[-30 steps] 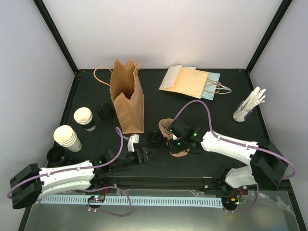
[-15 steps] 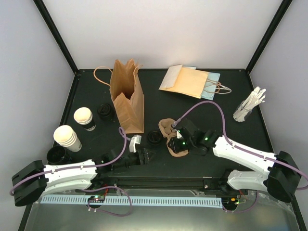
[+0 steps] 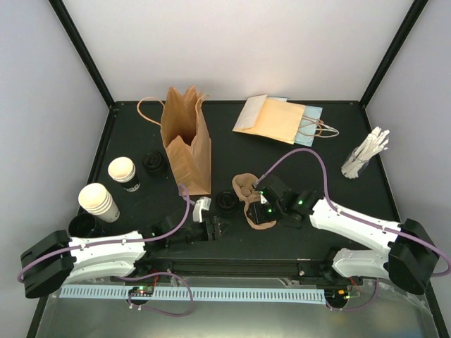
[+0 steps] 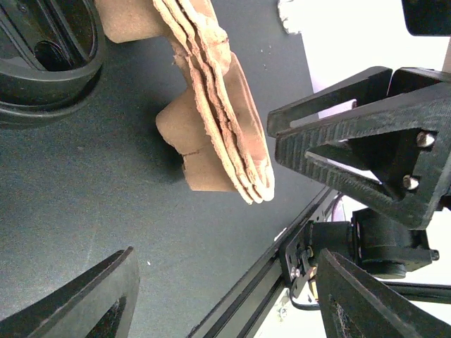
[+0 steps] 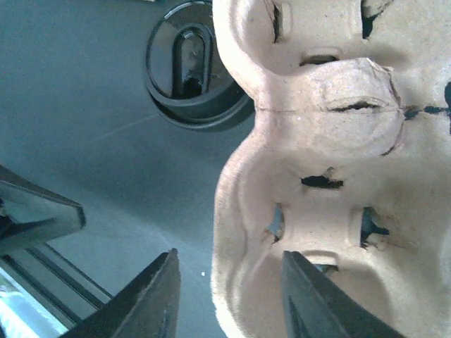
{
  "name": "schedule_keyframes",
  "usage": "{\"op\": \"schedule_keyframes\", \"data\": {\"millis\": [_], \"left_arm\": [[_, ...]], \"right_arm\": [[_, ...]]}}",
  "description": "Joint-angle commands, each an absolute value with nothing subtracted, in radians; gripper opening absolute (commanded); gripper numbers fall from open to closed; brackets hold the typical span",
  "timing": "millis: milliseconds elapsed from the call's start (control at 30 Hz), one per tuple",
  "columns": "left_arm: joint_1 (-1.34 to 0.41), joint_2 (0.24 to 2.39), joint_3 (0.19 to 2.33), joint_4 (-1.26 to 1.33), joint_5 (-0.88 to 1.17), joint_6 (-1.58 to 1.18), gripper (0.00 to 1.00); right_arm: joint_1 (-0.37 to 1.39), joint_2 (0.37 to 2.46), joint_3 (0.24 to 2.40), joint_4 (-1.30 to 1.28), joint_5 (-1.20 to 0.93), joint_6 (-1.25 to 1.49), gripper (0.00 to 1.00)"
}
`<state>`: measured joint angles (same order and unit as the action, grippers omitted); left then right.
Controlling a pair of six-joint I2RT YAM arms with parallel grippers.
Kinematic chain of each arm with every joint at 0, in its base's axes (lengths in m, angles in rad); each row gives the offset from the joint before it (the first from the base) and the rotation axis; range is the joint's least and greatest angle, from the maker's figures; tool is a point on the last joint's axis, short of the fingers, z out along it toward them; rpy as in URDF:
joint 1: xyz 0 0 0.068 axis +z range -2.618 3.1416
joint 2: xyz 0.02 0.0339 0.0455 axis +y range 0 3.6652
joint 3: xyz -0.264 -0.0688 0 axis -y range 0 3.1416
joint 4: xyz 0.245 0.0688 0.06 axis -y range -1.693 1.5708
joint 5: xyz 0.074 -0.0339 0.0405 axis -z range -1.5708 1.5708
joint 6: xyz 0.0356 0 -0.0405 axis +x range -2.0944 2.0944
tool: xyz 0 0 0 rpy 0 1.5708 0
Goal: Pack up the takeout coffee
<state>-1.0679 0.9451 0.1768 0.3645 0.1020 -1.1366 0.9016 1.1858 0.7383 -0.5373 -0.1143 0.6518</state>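
Left gripper [image 3: 219,227] has crept slightly rightward in the last half second. Its arm lies stretched low, below and left of the paper bag [image 3: 187,141], jaws spread wide and empty. Right gripper [image 3: 258,211] has scarcely shifted; it sits right of the bag, jaws parted astride the pulp carrier [image 3: 244,185] rim. The sleeved cup [image 3: 122,172] and second cup [image 3: 98,200] stand upright left of the bag, cream-white, round-rimmed.

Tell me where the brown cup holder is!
Top view: the brown cup carrier lies in the middle, just right of a black lid, diagonally below-right of the standing paper bag.
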Motion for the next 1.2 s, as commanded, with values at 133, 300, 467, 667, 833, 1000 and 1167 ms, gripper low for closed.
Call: {"op": "schedule_keyframes", "data": {"millis": [133,300,467,667,833,1000,1167], "left_arm": [[-1.063,0.958,0.218,0.395,0.118,-1.122,0.71],[-1.063,0.970,0.224,0.393,0.120,-1.113,0.71],[-1.063,0.989,0.234,0.393,0.121,-1.109,0.71],[-1.063,1.000,0.239,0.394,0.127,-1.109,0.70],[-1.063,1.009,0.242,0.395,0.126,-1.105,0.70],[-1.062,1.045,0.261,0.410,0.136,-1.099,0.66],[-1.061,1.071,0.273,0.424,0.153,-1.099,0.63]], "right_arm": [[0.897,1.179,0.739,-0.552,-0.070,0.613,0.68],[0.900,1.212,0.752,-0.555,-0.079,0.592,0.66],[0.900,1.270,0.780,-0.565,-0.082,0.575,0.55],[0.901,1.301,0.782,-0.548,-0.097,0.571,0.46],[0.900,1.294,0.779,-0.546,-0.100,0.573,0.30],[0.900,1.246,0.767,-0.532,-0.122,0.598,0.20],[0.902,1.248,0.765,-0.538,-0.115,0.601,0.29]]}}
